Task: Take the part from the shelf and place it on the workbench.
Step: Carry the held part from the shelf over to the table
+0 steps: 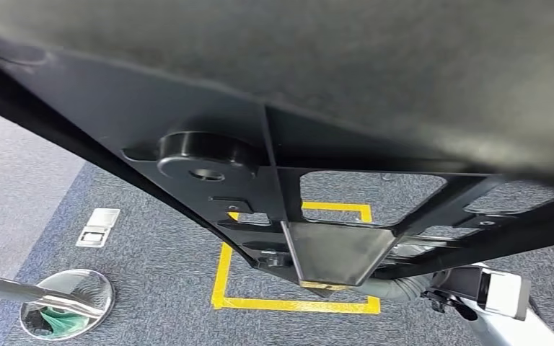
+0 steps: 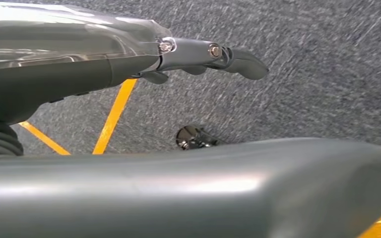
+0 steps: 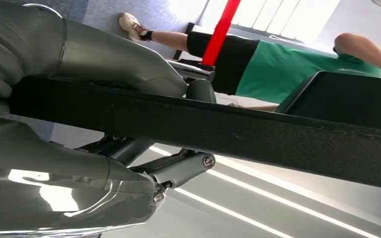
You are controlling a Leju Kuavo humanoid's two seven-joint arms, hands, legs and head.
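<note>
My hands have glossy grey shells with ribbed dark grey wrist cuffs, dark fingers hinged on small silver screws, and in the head view my right arm ends in a silver-white sleeve over black fittings

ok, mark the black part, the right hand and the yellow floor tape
black part (image 1: 209, 155), head view: round boss on its ribbed underside
right hand (image 3: 79, 57), right wrist view: grey thumb lying over the part's edge
yellow floor tape (image 1: 296, 305), head view: near side of the square
</note>
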